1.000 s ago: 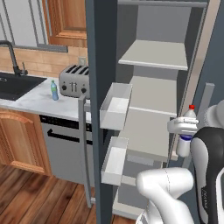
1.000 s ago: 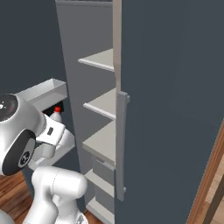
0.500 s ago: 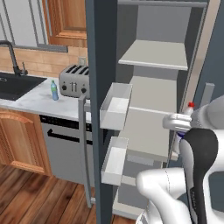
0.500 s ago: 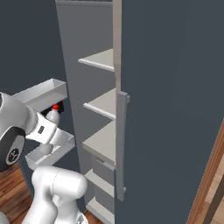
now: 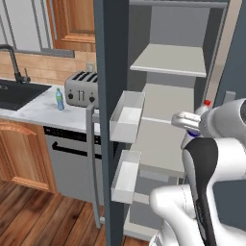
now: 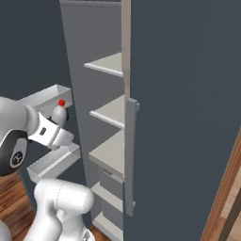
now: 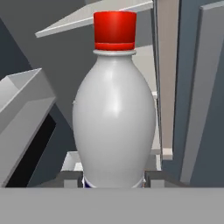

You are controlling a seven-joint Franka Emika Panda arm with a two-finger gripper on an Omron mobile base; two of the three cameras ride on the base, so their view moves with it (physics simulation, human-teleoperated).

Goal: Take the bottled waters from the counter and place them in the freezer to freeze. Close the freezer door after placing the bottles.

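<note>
My end effector (image 7: 113,180) is clamped on the red-capped bottle (image 7: 114,118), which stands upright between the finger tips (image 7: 71,178). I hold it just outside the open freezer (image 5: 163,96), level with its middle shelves (image 5: 168,61). To my left the door bins (image 5: 126,115) jut out from the freezer door (image 5: 111,48); to my right runs the cabinet's front edge, leaving a narrow gap ahead. Far off, the green-capped bottle (image 5: 59,99) stands on the kitchen counter (image 5: 43,111) beside the toaster (image 5: 82,89).
</note>
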